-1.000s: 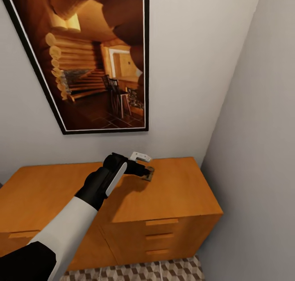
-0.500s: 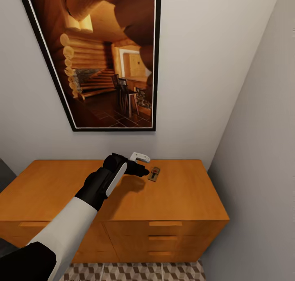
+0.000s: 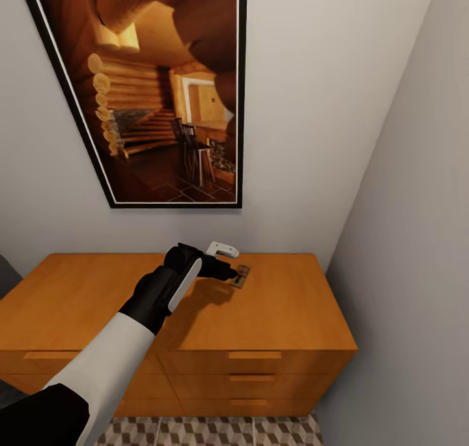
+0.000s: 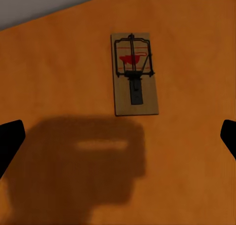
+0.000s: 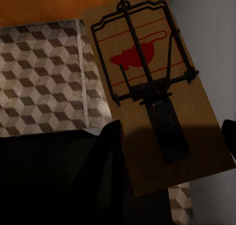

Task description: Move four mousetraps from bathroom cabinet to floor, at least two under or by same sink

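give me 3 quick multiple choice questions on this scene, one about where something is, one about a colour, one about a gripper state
1. Where does the mousetrap by the left gripper lie?
A. on the cabinet top
B. inside an open drawer
C. on the tiled floor

2. What colour is the mark on that mousetrap?
A. blue
B. red
C. green

3. How does the left gripper stand?
A. shut on the mousetrap
B. open, with the mousetrap lying free between its fingertips
C. shut on a drawer handle

Answers:
1. A, the head view shows it flat on the orange wood top near the back wall.
2. B, the left wrist view shows a red shape under the spring bars.
3. B, in the left wrist view the fingertips sit far apart at the picture's edges, clear of the trap.
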`<state>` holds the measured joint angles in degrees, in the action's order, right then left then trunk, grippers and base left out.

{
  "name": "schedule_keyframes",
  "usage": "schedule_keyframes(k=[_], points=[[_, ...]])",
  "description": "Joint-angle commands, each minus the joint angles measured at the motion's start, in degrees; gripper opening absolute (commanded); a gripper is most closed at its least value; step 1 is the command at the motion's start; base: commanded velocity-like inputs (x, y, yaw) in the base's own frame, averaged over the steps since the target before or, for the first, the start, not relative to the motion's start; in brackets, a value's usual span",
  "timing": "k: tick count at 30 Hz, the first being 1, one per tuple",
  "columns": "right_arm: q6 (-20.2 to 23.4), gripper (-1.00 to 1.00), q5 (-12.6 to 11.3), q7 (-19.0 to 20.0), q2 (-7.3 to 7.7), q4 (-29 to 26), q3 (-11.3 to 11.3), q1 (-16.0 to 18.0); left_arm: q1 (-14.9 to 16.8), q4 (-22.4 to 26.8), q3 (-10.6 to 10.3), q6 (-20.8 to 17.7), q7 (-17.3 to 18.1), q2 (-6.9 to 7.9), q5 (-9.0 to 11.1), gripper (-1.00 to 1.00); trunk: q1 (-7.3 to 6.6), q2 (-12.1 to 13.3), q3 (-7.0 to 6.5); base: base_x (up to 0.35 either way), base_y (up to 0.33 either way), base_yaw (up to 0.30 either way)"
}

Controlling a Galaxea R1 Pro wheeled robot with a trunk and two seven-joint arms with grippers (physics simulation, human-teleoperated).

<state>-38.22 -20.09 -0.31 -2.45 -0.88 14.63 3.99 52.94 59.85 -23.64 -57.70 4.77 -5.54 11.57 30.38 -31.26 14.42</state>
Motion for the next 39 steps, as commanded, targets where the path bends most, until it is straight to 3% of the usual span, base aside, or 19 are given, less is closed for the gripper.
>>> schedule_keyframes(k=[1, 39], points=[[-0.1, -1.0, -0.6, -0.1, -0.01, 0.0, 0.5, 0.0, 0.1, 0.0, 0.0, -0.2, 0.2, 0.0, -0.1, 1.0, 0.02, -0.1, 0.09, 0.0, -0.063, 0.0], [0.0, -1.0, -0.5, 0.2, 0.02, 0.0, 0.6, 0.0, 0.0, -1.7, 0.0, -0.2, 0.2, 0.0, -0.1, 1.0, 0.02, -0.1, 0.09, 0.0, -0.024, 0.0]])
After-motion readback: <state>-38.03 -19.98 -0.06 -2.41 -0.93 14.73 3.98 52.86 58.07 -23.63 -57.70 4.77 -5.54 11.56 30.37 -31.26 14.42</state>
